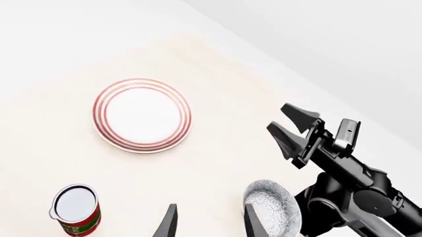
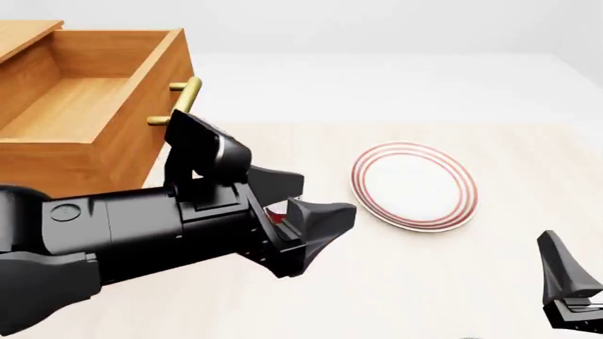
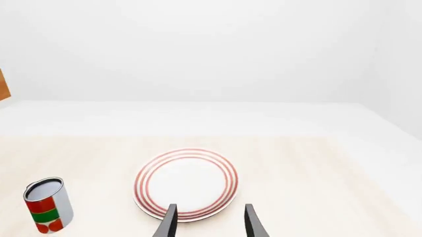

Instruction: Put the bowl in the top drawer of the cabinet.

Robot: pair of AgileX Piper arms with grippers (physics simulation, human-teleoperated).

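The bowl (image 1: 275,210), patterned in dense blue-grey, sits on the table just outside one of my left gripper's fingers (image 1: 254,223). Only a sliver of its rim shows in the front view. My left gripper (image 1: 209,207) is open and empty, and hovers low over the table middle (image 2: 328,196). The top drawer (image 2: 56,152) of the cabinet (image 2: 24,32) stands pulled out and empty at the far left, its brass handle (image 2: 179,102) facing the plate. My right gripper (image 3: 209,207) is open and empty, near the table's front right, beside the bowl (image 1: 277,116).
A white plate with red rings (image 2: 414,186) lies right of centre. A red and green can (image 1: 76,211) stands near the left gripper, mostly hidden behind it in the front view. The left arm's black body (image 2: 113,233) fills the lower left.
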